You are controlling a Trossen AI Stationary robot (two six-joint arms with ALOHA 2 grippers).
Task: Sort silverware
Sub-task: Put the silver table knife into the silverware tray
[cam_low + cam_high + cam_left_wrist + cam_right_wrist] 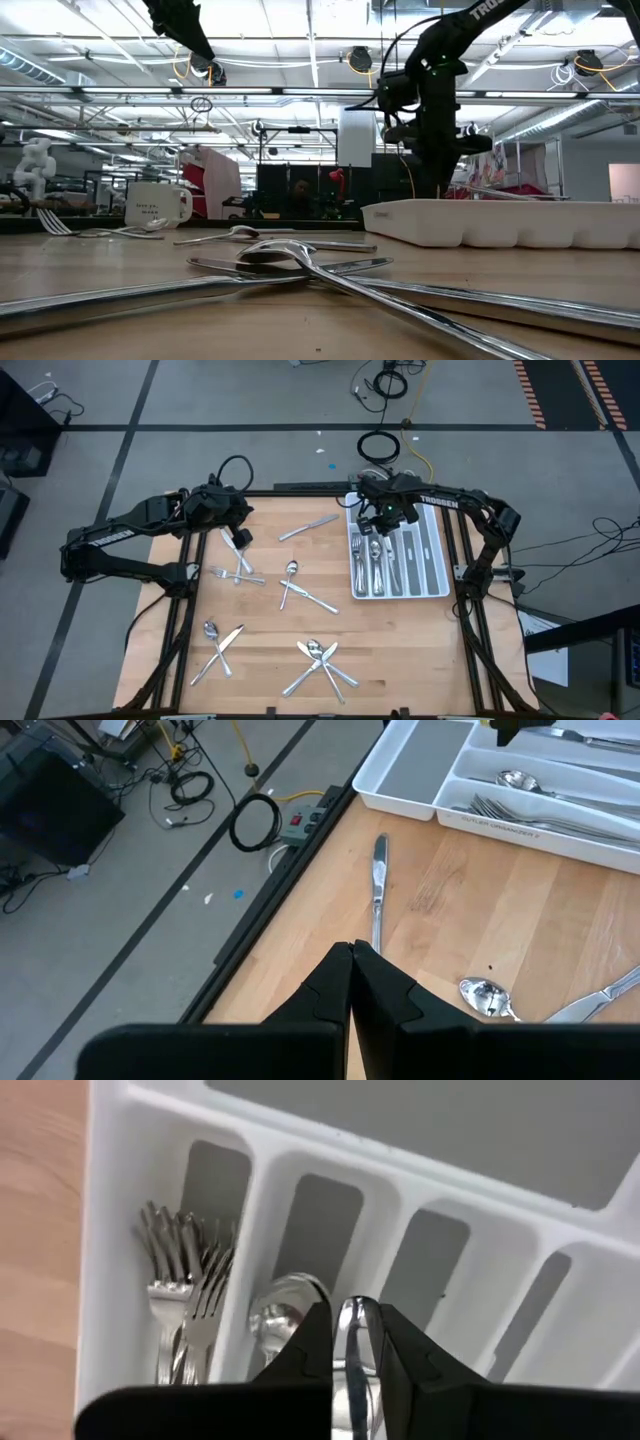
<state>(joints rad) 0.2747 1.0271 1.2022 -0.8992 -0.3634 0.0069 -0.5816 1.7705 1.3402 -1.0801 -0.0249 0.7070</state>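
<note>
Silverware lies scattered on the wooden table (300,615): a knife (380,885), a spoon (487,995) and crossed pieces (318,660). The white divided tray (435,565) at the right holds forks (190,1285), spoons (285,1308) and knives (392,565). My right gripper (352,1342) hangs over the tray's far left part, pointing down, shut on a shiny piece of silverware (350,1330); its kind does not show. My left gripper (350,955) hovers shut and empty above the table's far left, just short of the knife. My right gripper pinches a slim shiny end of a piece of silverware (350,1320) between its two fingers, coming from above and pointing down over the spoon compartment. The gripper hides the rest of the piece, so whether it touches the tray cannot be told.
A white mug (155,205) stands at the table's left side. More pieces lie at the left (238,572), middle (300,592) and near left (218,645). Cables (378,446) lie on the floor beyond the far edge.
</note>
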